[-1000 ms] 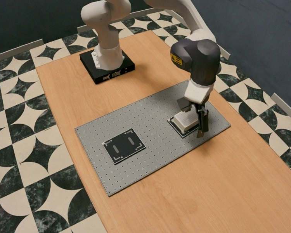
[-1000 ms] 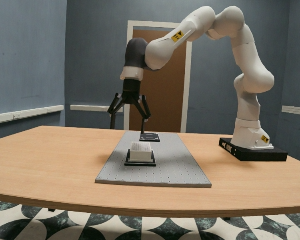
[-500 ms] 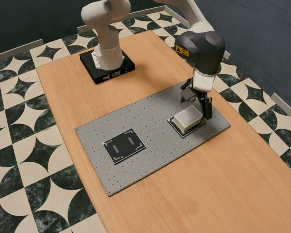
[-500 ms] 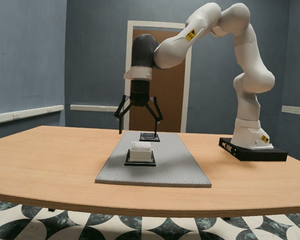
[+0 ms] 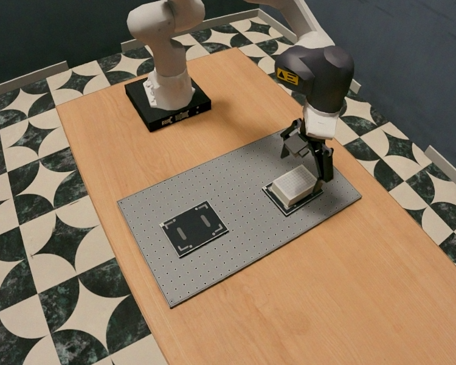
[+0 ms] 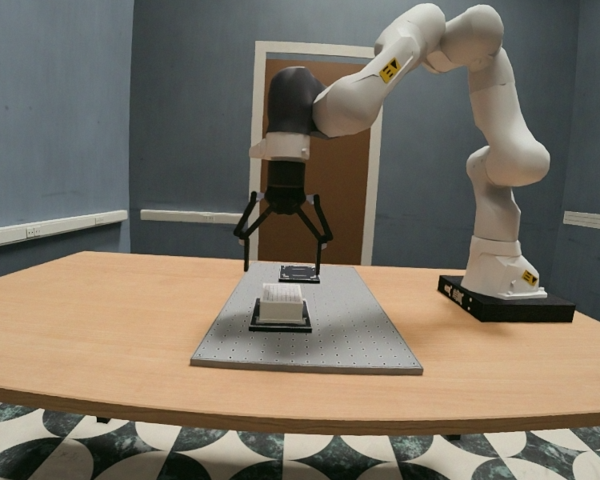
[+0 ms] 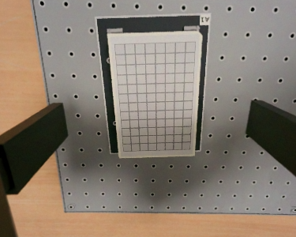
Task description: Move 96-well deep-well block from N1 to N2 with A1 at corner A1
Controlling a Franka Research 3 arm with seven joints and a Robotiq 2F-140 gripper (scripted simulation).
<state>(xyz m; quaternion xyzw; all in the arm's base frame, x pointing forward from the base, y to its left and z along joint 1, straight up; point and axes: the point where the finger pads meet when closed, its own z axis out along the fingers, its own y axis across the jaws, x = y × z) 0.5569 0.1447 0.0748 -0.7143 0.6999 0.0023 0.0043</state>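
The white 96-well deep-well block point(image 5: 294, 184) point(image 6: 281, 302) point(image 7: 155, 95) sits flat in the black plate nest N1 point(image 5: 285, 210) point(image 6: 279, 325) point(image 7: 102, 51). In the wrist view its cut-off corner lies at the top right, by the nest's A1 mark point(image 7: 205, 19). My gripper point(image 5: 306, 163) point(image 6: 282, 268) point(image 7: 157, 118) is open wide and empty. It hangs a little above the block, pointing straight down, with one finger on either side of the block's long sides. The black nest N2 point(image 5: 193, 220) point(image 6: 298, 274) lies empty further along the plate.
Both nests are fixed on a grey perforated plate point(image 5: 240, 184) point(image 6: 352, 330) point(image 7: 246, 59) on a wooden table point(image 5: 298, 294) point(image 6: 83, 320). The arm's black base point(image 5: 167, 112) point(image 6: 502, 307) stands at the table's far end.
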